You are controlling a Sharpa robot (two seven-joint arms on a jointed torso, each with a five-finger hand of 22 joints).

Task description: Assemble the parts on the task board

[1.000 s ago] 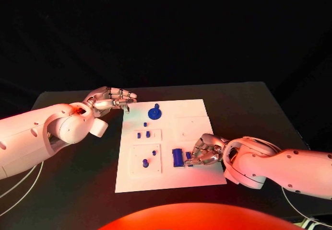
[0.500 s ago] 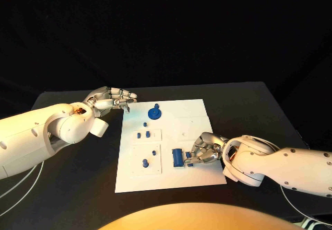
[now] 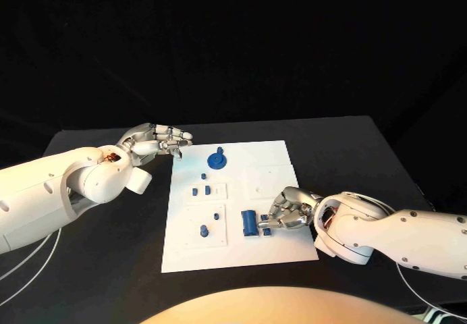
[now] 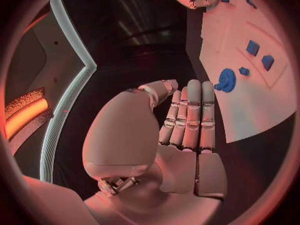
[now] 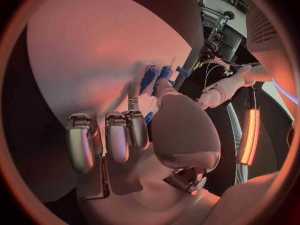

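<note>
On the task board (image 3: 243, 202), the right hand (image 3: 287, 210) is over a small blue part (image 3: 266, 218); left hand (image 3: 156, 140) curled, empty.

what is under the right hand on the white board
Under the silver right hand lies the white task board, with a small blue part at the fingertips, beside a blue cylinder. Whether the hand grips that part is hidden by the fingers.

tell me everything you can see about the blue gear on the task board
The blue gear is a round, toothed disc that looks like plastic, with a small raised hub. It lies flat near the far end of the white task board, a small blue piece just beyond it. Nothing holds it; the left hand hovers off the board's edge beside it.
</note>
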